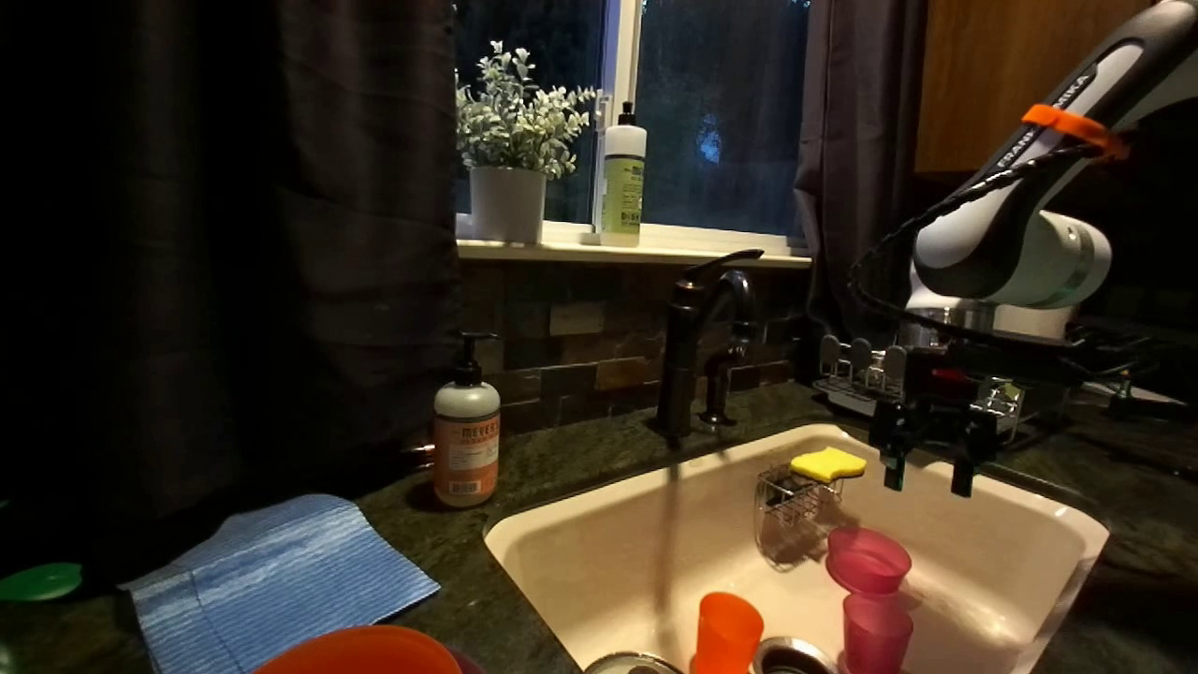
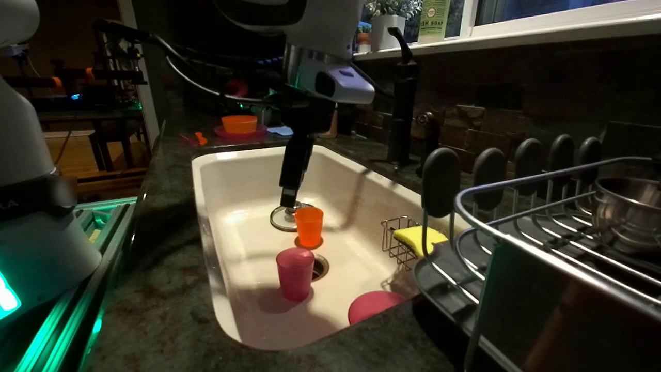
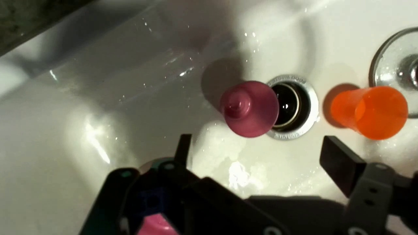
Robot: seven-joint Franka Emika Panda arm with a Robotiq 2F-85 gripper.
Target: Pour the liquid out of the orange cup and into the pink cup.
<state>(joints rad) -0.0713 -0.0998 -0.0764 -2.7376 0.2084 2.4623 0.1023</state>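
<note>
Orange cup (image 2: pixel 309 227): upright on the floor of the sink (image 2: pixel 242 253), between the drain (image 3: pixel 306 107) and the clear lid (image 3: pixel 395 67). Just beside both; touching the lid or not, can't tell.
Orange cup, look: bright, plain, smooth wall, rim wider than base, mouth up. Bit of light comes through. Liquid level: can't read it.
Pink cup (image 2: pixel 295 274): upright on the sink floor too, right by the drain, opposite side from the orange one. Same taper, deep pink, translucent; rings and a glint at its inside base in wrist view.
Pink round piece (image 1: pixel 869 560): also in sink, near the wire caddy (image 1: pixel 796 501); bowl or dish, can't tell.
Sink finish: glossy white, rounded corners, small drops on the floor.
Drain: metal ring, lettering stamped on it, dark opening.
Clear lid: round disc, metal edge.
Wire caddy: thin bent wire, against the sink wall, yellow sponge (image 1: pixel 827 463) at its top.
Counter (image 2: pixel 155 289): dark mottled stone; blue cloth (image 1: pixel 281 580), ribbed weave, spread on it.
Tap (image 1: pixel 679 365): dark metal, curved spout.
Dish rack (image 2: pixel 568 268): metal rails, grey oval tips, steel bowl (image 2: pixel 630 214) in it.
Gripper (image 3: pixel 261 156): fingers (image 3: pixel 341 163) spread wide, dark block tips, sink surface visible between them in wrist view. Hangs in the air over the sink, apart from both cups.
</note>
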